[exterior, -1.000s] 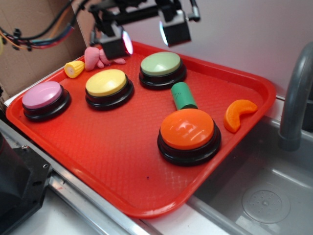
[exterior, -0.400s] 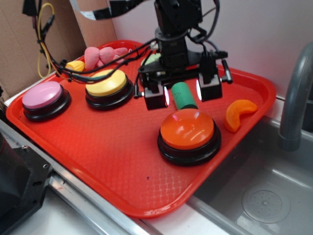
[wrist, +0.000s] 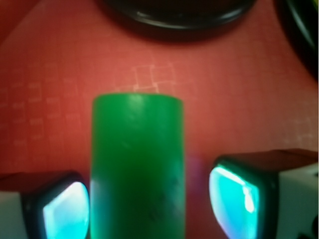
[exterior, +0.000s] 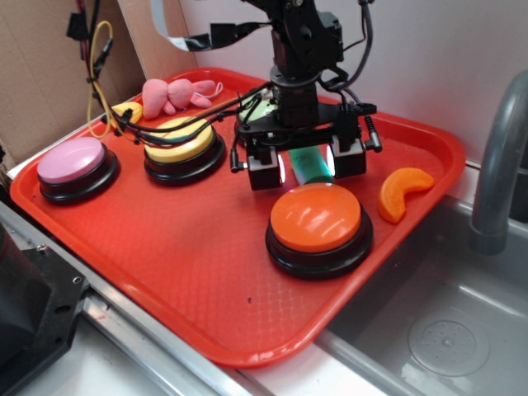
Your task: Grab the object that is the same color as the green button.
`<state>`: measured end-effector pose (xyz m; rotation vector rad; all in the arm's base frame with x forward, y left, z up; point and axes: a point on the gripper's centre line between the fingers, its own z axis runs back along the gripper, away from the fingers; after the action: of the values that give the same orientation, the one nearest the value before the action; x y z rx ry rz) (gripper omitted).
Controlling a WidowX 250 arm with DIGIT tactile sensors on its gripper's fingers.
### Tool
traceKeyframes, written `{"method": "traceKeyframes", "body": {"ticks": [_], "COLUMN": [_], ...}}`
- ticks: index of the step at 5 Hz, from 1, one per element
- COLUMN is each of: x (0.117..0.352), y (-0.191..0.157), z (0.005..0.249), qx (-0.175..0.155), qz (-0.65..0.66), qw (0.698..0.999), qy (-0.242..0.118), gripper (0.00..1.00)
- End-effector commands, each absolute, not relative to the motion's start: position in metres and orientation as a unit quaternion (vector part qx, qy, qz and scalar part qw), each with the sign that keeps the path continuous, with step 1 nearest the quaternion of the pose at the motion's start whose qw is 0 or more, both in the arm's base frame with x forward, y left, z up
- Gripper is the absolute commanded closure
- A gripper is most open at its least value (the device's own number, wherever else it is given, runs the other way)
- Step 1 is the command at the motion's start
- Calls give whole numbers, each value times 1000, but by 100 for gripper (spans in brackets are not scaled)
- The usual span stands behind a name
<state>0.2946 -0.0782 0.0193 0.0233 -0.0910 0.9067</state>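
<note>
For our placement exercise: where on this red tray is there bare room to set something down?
The widest bare patch on the tray lies in front of the pink button and yellow button, left of the orange button. The back is crowded around the gripper and green cylinder.

Red tray, coloured buttons, green cylinder

Tray [exterior: 190, 272] bright red with fine grid texture. Cylinder [wrist: 137, 164] dark green, faint dark markings. Buttons on black bases: pink top [exterior: 71, 159], yellow top [exterior: 183, 138], orange top [exterior: 316, 216]; green button [exterior: 258, 106] pale sage, mostly hidden. Gripper [exterior: 307, 165] black, its pads [wrist: 232, 194] glowing cyan-teal in white-and-black housings. Orange wedge [exterior: 400, 192], pink plush [exterior: 169, 95], yellow corn-like piece [exterior: 124, 110]. Grey faucet [exterior: 499, 157], brown cardboard [exterior: 41, 74].
</note>
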Motion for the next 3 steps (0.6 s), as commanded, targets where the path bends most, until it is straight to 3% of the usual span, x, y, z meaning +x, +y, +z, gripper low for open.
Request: {"method": "traceKeyframes", "body": {"ticks": [1,2,3], "x": [312,315,311], "y": [-72,-65,-49], "z": [29,43,76], "qx": [-6,19,28], "qz": [396,357,248], "qw": [917,934,967], "qy": [-47,-21,40], "gripper": [100,100,100]}}
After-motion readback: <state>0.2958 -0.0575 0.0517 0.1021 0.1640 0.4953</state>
